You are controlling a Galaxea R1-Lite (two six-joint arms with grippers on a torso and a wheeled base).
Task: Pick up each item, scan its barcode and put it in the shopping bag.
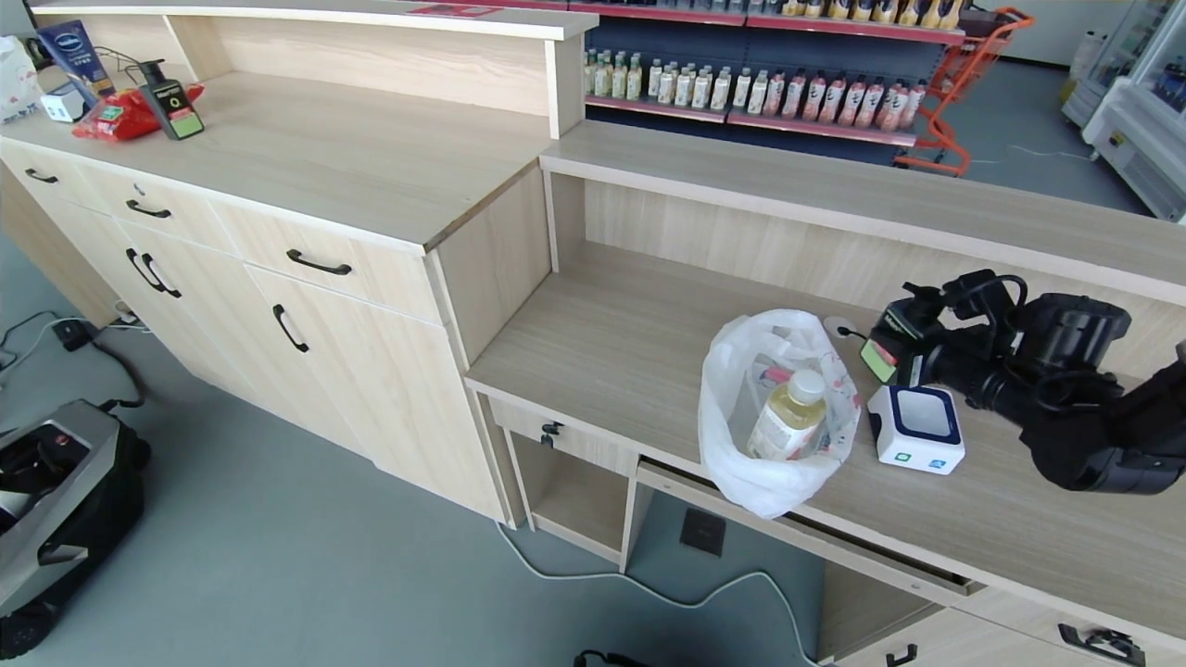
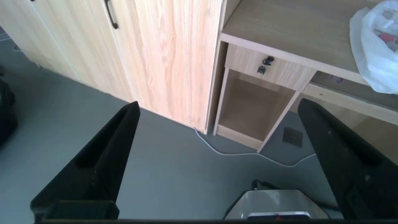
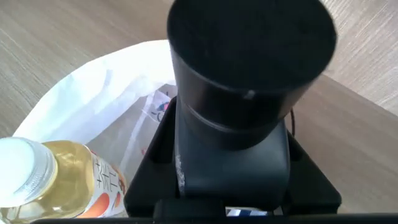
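Black bottle (image 1: 882, 355), clamped in the right gripper (image 1: 913, 338) just above the white scanner (image 1: 917, 428) beside the shopping bag (image 1: 732, 389), likely needs its barcode facing the scanner window before bagging.

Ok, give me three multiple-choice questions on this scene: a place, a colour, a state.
1. The white cube scanner with the dark top stands: A on the floor; B on the wooden counter beside the white plastic shopping bag; C inside that bag.
2. The cap of the yellow-liquid bottle in the bag is: A red; B black; C white.
3. The left gripper is: A open, empty; B shut on a bottle; C shut on the bag.
Answers: 1 B, it sits by the bag; 2 C, white cap shows; 3 A, fingers wide apart.
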